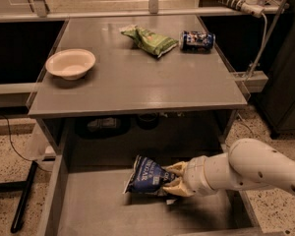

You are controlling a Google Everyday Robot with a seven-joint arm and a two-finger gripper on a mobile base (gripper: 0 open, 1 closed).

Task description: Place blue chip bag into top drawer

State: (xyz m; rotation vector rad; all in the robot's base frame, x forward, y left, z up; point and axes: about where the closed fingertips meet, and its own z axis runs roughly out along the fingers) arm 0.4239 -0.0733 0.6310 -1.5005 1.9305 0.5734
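Observation:
The blue chip bag (146, 176) is a crinkled dark blue foil bag with white lettering. It is inside the open top drawer (98, 205), at the middle of its grey floor, low over it or resting on it. My gripper (171, 181) reaches in from the right on a white arm and is opening at the bag's right end. One tan finger sits above the bag's edge and one below it.
On the grey tabletop (137, 77) above stand a cream bowl (70, 63) at the left, a green chip bag (150, 39) at the back and a small blue drink can (196, 40) lying at the back right. The drawer has low side walls.

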